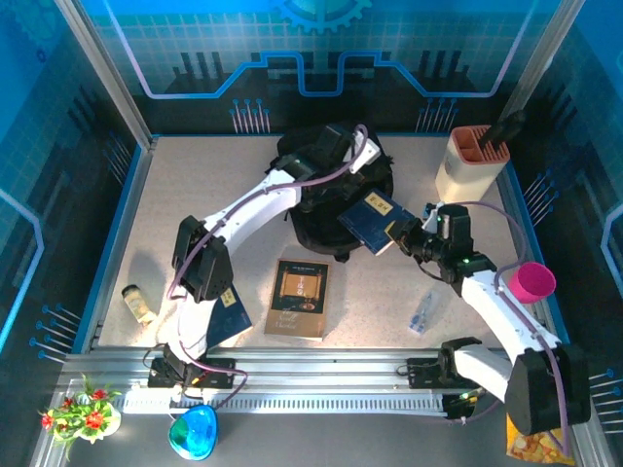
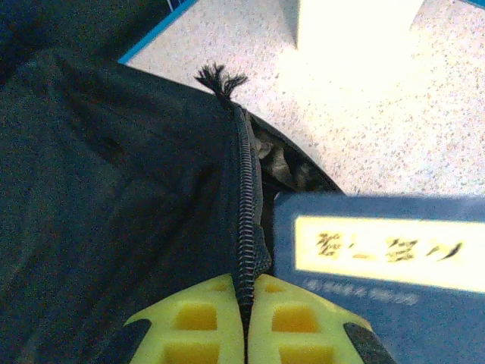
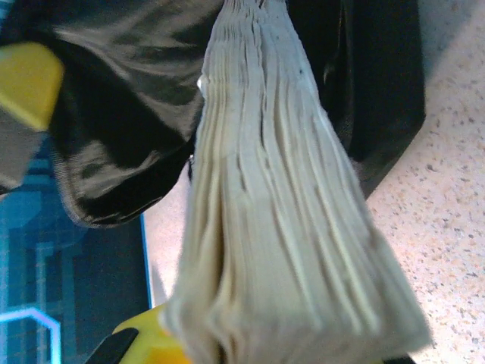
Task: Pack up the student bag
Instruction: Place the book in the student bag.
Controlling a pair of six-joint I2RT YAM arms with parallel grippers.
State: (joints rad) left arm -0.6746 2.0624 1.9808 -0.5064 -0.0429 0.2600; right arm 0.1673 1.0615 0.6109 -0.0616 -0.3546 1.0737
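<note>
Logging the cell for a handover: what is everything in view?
Soft fabric backpack: one, black, back centre.
Thick book: one, blue, held at the backpack.
Flat book: one, brown, mid-table.
Second book: one, blue, front left.
Small jar: one, pale, left.
Holder block: one, cream, back right.
Cup: one, pink, right edge.
Clear packet: one, front right.
Left gripper: one, yellow, shut on backpack's zipper edge.
Right gripper: one, yellow, shut on thick book.

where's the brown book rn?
Top view: the brown book lies flat on the table, centre, just on the near side of the student bag.
</note>
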